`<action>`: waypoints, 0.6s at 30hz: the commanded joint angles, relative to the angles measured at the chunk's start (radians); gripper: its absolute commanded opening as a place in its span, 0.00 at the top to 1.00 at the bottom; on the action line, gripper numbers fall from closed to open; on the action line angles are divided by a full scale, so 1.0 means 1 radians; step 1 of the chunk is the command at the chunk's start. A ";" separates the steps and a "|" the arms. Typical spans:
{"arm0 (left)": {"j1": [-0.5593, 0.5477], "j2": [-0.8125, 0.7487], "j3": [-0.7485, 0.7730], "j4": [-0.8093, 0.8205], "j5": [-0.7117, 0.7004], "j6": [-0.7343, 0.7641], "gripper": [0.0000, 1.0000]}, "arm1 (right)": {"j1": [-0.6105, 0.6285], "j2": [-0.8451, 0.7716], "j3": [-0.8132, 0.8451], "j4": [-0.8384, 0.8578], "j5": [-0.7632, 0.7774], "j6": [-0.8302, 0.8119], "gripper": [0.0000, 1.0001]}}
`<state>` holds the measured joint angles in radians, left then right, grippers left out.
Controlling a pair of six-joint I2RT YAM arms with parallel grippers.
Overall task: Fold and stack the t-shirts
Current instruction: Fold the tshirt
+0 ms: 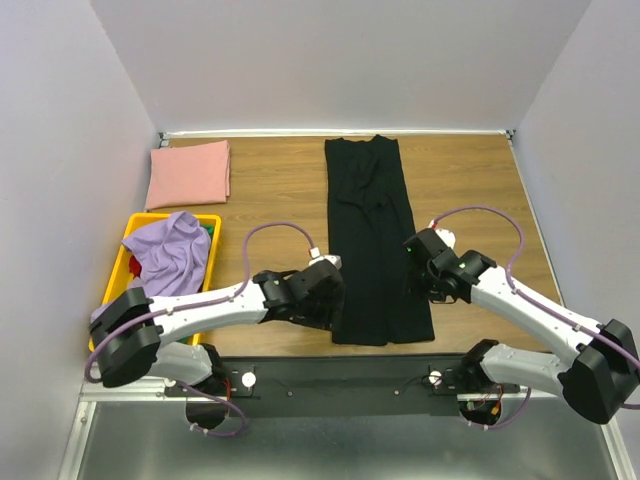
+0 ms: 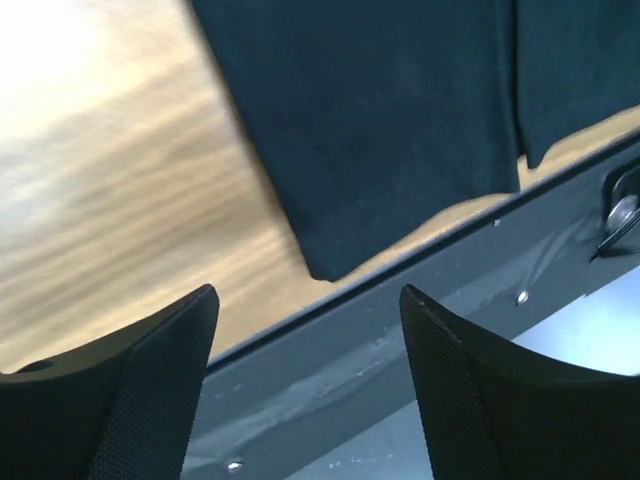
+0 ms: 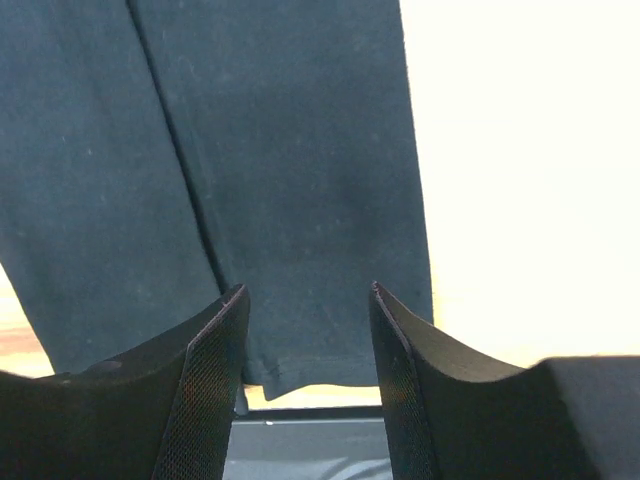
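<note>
The black t-shirt (image 1: 375,240) lies flat mid-table, folded into a long narrow strip from the back to the near edge. A dusty pink t-shirt (image 1: 189,172) rests folded at the back left. The lavender t-shirt (image 1: 170,252) is crumpled in the yellow crate (image 1: 128,240). My left gripper (image 1: 328,306) hovers by the strip's near left corner. In the left wrist view it (image 2: 308,300) is open and empty, and the black cloth (image 2: 380,130) lies beyond it. My right gripper (image 1: 428,278) sits at the strip's right edge. Its wrist view shows it (image 3: 308,292) open above the hem (image 3: 300,365).
The table's dark near edge (image 2: 420,270) and a metal ledge run just past the shirt's hem. White walls close in the back and both sides. Bare wood (image 1: 270,190) shows between the pink shirt and the black strip, and more (image 1: 470,180) to the strip's right.
</note>
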<state>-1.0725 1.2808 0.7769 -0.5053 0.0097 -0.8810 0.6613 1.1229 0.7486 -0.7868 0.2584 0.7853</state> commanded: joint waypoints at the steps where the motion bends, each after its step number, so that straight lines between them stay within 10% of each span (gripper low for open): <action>1: -0.049 0.077 0.044 -0.044 -0.047 -0.035 0.26 | -0.020 -0.032 -0.009 -0.025 0.050 0.022 0.41; 18: -0.058 0.308 0.088 0.042 -0.014 0.025 0.50 | -0.020 -0.067 -0.075 0.021 0.013 0.063 0.42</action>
<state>-1.1271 1.5604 0.8574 -0.4980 -0.0071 -0.8749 0.6460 1.0718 0.7002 -0.7784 0.2646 0.8204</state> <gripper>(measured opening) 0.510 0.584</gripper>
